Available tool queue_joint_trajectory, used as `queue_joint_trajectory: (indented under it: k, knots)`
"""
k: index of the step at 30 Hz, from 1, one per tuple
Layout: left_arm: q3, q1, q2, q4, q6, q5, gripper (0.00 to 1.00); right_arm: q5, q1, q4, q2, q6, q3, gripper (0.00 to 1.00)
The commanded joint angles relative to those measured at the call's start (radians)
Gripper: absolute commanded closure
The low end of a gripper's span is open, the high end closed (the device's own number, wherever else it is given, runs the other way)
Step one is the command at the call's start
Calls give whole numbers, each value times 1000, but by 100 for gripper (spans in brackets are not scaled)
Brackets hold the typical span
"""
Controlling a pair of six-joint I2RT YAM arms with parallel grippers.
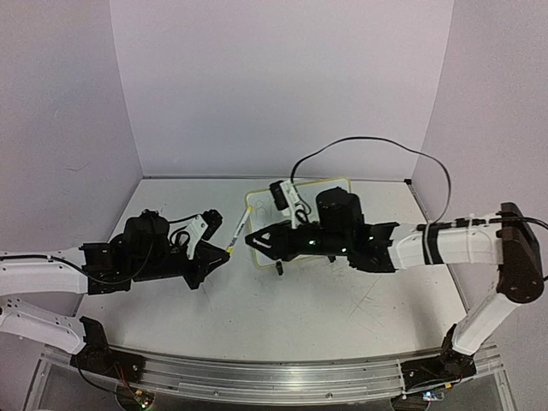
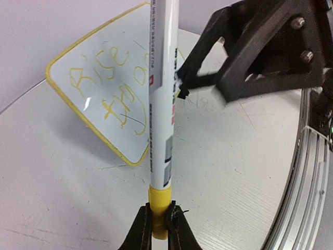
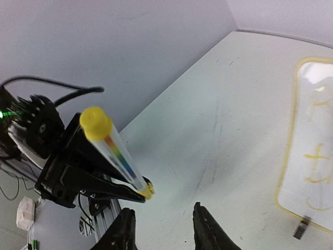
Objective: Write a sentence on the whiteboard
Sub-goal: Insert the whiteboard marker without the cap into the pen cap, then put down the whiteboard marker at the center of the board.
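The whiteboard stands tilted at the table's back centre, with yellow writing on its face; in the right wrist view its yellow rim shows at the right. A white marker with yellow ends points up and toward the board. My left gripper is shut on its lower yellow end. My right gripper is open with nothing between its fingers, just right of the marker. Seen from the left wrist, the black fingertips of that gripper sit right beside the marker's barrel. The capped end faces the right wrist camera.
A black cable loops over the back of the table behind the right arm. Two black clip feet sit under the board's near edge. The aluminium rail runs along the near table edge. Grey walls enclose three sides.
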Motion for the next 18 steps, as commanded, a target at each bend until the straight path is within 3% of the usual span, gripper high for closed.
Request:
queue_joint_trajectory:
  k: [1, 6, 9, 13, 18]
  knots:
    - [-84, 7, -58, 38, -224, -84, 100, 86, -101, -78, -218, -30, -73, 36]
    - [-110, 7, -57, 18, -355, -94, 100, 229, -116, -175, -375, -161, -94, 26]
    - [-85, 6, -1, 16, -346, 5, 100, 356, -115, -202, -429, -222, -124, 25]
    - [62, -12, 220, -61, -238, 182, 100, 508, -116, -221, -509, -274, -156, 18]
    - [266, -102, 500, -94, -141, 246, 100, 720, -115, -242, -658, -346, -178, 2]
